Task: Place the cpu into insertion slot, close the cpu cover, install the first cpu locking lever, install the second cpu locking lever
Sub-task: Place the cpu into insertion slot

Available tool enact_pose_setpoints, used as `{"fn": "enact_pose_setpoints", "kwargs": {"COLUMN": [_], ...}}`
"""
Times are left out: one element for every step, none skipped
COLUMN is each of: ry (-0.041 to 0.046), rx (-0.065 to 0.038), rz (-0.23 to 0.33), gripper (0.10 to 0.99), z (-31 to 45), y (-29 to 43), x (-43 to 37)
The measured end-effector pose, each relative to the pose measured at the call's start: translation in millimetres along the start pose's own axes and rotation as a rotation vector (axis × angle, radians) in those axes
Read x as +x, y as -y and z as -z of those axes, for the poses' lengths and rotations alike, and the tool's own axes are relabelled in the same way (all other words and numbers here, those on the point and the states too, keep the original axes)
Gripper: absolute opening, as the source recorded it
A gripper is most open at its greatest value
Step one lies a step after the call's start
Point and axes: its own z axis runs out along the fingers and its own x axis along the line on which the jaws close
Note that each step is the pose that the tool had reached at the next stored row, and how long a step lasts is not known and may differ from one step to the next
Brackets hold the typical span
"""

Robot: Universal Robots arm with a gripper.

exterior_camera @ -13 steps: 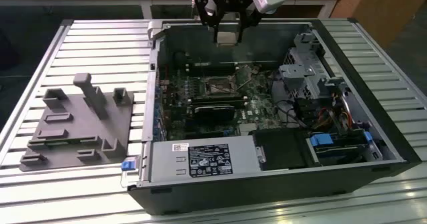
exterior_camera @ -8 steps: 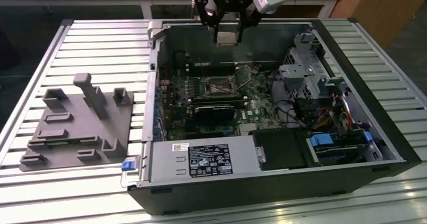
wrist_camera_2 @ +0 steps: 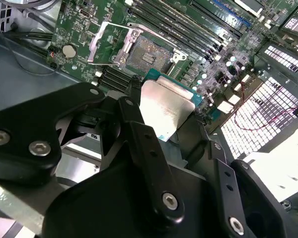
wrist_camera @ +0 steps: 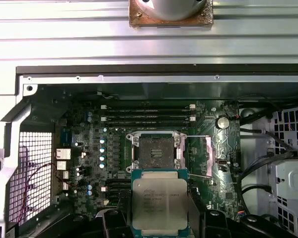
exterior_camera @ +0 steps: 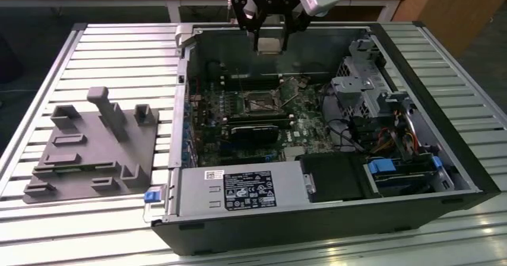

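Note:
My gripper [exterior_camera: 269, 31] hangs over the far part of the open computer case, shut on the cpu [exterior_camera: 269, 45], a flat square chip with a pale silver top. In both wrist views the cpu [wrist_camera: 159, 202] [wrist_camera_2: 169, 106] sits between the black fingers [wrist_camera_2: 139, 134], held apart from the board. The insertion slot [wrist_camera: 155, 151] [wrist_camera_2: 146, 52] [exterior_camera: 260, 104] lies bare on the green motherboard with its dark centre exposed. The cpu cover [wrist_camera_2: 107, 44], a silvery frame, is flipped open beside the slot. A thin wire locking lever [wrist_camera_2: 154, 35] runs along the slot's edge.
Case walls [exterior_camera: 184, 100] ring the motherboard. A black card [exterior_camera: 253, 129] and a power supply [exterior_camera: 237, 189] lie nearer the exterior camera than the slot. A drive cage [exterior_camera: 364, 82] and cables [exterior_camera: 388, 135] are on the exterior view's right. A grey fixture block [exterior_camera: 87, 147] stands on the slatted table.

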Motion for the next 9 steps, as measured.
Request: {"fn": "enact_pose_setpoints", "kwargs": {"ry": [0.0001, 0.0003, 0.0005, 0.0010, 0.0021, 0.0033, 0.0045, 0.0055, 0.0058], "rx": [0.000, 0.000, 0.000, 0.000, 0.000, 0.000, 0.000, 0.000, 0.000], "rz": [0.000, 0.000, 0.000, 0.000, 0.000, 0.000, 0.000, 0.001, 0.001], "gripper": [0.537, 0.537, 0.537, 0.537, 0.537, 0.537, 0.537, 0.537, 0.537], "z": [-0.9, -2.1, -3.6, -5.1, -7.1, -8.9, -10.7, -12.5, -14.2], "y": [0.1, 0.2, 0.4, 0.5, 0.7, 0.8, 1.0, 1.1, 1.3], "x": [0.0, 0.0, -0.1, -0.1, -0.1, -0.2, -0.2, -0.3, -0.3]}}
